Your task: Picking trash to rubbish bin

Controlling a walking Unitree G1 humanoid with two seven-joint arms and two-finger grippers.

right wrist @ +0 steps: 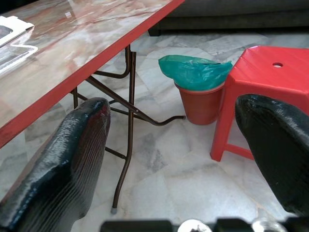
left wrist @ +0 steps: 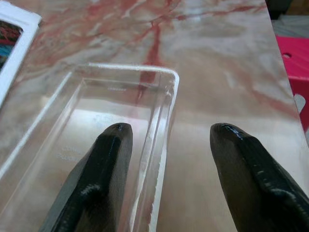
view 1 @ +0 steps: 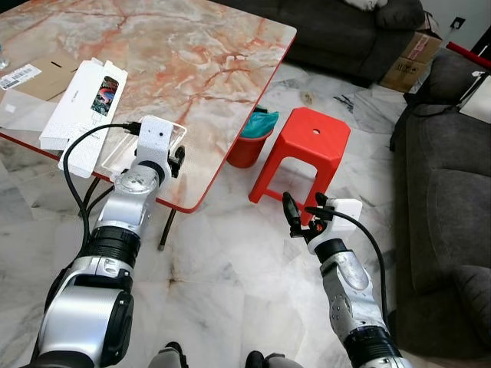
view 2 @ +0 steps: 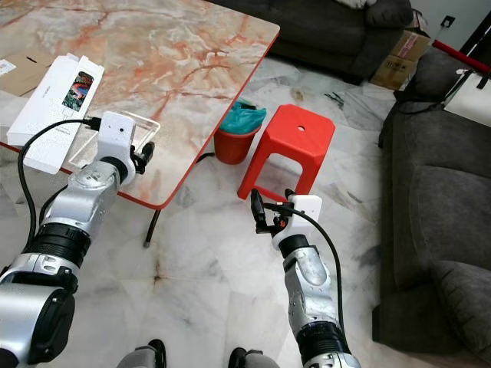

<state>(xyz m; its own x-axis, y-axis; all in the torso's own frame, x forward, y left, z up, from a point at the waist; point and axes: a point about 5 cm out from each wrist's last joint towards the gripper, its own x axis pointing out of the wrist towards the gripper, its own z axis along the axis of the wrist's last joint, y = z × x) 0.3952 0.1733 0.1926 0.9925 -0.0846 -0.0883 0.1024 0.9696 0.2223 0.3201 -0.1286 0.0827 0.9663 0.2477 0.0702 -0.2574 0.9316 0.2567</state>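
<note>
A clear plastic tray [left wrist: 111, 101] lies near the front edge of the marble table [view 1: 192, 61]. My left gripper [left wrist: 166, 133] is open and straddles the tray's side wall, one finger inside it and the other outside over the tabletop. A red rubbish bin [view 1: 247, 146] lined with a green bag [right wrist: 193, 72] stands on the floor under the table's corner, beside a red stool [view 1: 307, 146]. At table height in front of the stool, my right gripper [view 1: 305, 208] is open and empty, and it faces the bin.
A white product box [view 1: 80, 103] and a brown envelope [view 1: 38, 77] lie on the table left of the tray. Dark sofas stand at the right [view 1: 445, 192] and at the back [view 1: 345, 31], with a cardboard box [view 1: 410, 61] between them. Thin metal table legs [right wrist: 128, 111] stand near the bin.
</note>
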